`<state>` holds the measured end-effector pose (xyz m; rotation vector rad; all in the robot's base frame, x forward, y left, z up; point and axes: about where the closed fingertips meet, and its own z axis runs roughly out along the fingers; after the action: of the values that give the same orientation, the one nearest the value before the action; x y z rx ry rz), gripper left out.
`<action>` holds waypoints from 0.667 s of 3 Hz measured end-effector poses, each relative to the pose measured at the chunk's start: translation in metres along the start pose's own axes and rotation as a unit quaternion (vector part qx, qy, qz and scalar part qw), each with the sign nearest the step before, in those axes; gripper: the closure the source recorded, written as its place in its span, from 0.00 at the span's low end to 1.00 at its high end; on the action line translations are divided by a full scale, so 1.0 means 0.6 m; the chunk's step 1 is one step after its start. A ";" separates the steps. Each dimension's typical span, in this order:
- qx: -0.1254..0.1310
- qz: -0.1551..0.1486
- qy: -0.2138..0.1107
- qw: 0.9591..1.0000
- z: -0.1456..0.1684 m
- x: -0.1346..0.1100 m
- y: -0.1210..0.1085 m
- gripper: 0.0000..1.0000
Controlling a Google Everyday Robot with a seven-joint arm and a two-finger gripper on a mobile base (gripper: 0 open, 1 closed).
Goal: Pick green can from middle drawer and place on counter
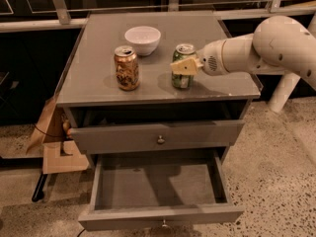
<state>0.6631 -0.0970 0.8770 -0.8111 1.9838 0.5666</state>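
Note:
The green can (183, 79) stands upright on the counter (98, 58), right of centre near the front. My gripper (183, 63) reaches in from the right at the end of the white arm and is shut on the can, with one pale finger (181, 67) across its front; the other finger is hidden behind it. The middle drawer (160, 215) is pulled out wide below, its grey floor bare.
A gold-brown patterned can (127, 68) stands left of the green can. A white bowl (142, 39) sits behind them. The other drawer front (158, 137), above, is slightly ajar. Cardboard (54, 142) leans at the cabinet's left. A white post (279, 93) stands at the right.

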 end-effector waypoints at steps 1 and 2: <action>0.000 0.000 0.000 1.000 0.000 0.000 0.000 0.82; 0.000 0.000 0.000 1.000 0.000 0.000 0.000 0.52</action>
<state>0.6631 -0.0969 0.8771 -0.8112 1.9838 0.5667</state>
